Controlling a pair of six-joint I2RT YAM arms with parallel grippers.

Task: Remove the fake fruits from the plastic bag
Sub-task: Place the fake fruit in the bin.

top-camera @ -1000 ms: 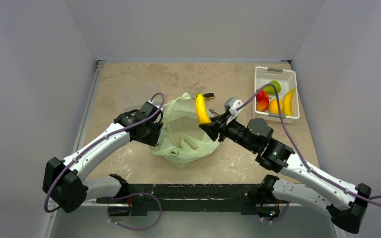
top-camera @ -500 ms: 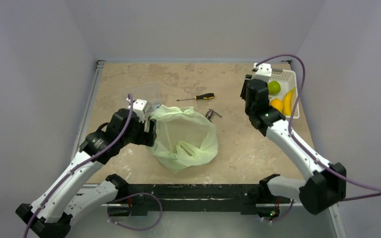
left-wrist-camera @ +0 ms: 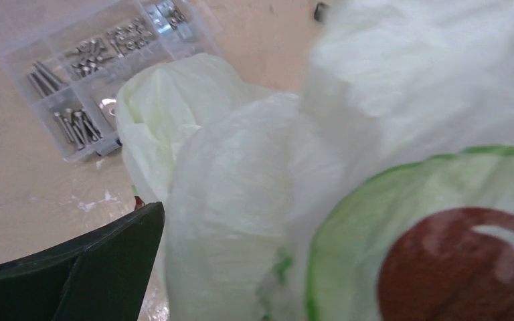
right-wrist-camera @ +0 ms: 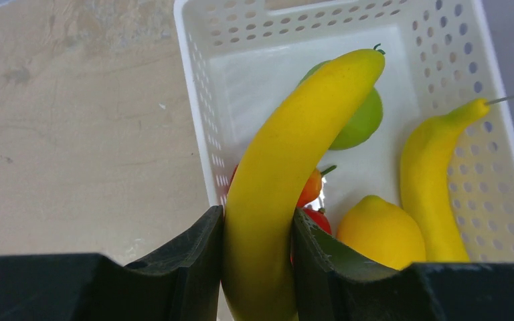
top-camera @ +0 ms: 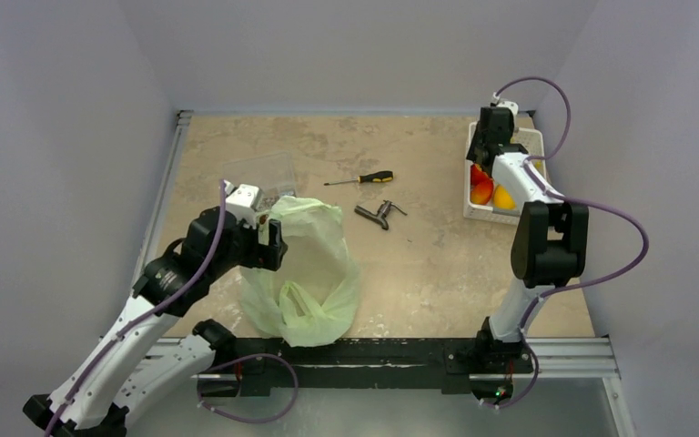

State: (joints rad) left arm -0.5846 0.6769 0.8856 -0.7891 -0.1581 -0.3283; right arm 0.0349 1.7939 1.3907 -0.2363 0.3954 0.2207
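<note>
My right gripper (right-wrist-camera: 258, 267) is shut on a yellow banana (right-wrist-camera: 294, 147) and holds it over the far left part of the white slotted basket (right-wrist-camera: 194, 40). In the basket lie a green pear (right-wrist-camera: 361, 120), a second banana (right-wrist-camera: 435, 180), an orange-yellow round fruit (right-wrist-camera: 381, 231) and red ones (right-wrist-camera: 311, 187). In the top view the right gripper (top-camera: 484, 162) is at the basket (top-camera: 537, 137). My left gripper (top-camera: 273, 244) is open at the rim of the pale yellow-green plastic bag (top-camera: 305, 273), which hangs lifted and stretched. The bag (left-wrist-camera: 241, 200) fills the left wrist view, and I cannot see inside it.
A yellow-and-black screwdriver (top-camera: 359, 179) and a small dark metal tool (top-camera: 378, 214) lie mid-table. A clear box of screws (top-camera: 259, 173) sits behind the bag, also in the left wrist view (left-wrist-camera: 87, 67). Grey walls enclose the table.
My right arm has carried the banana from above the bag to the basket at the far right. My left gripper has risen and opened wide at the bag's rim.
</note>
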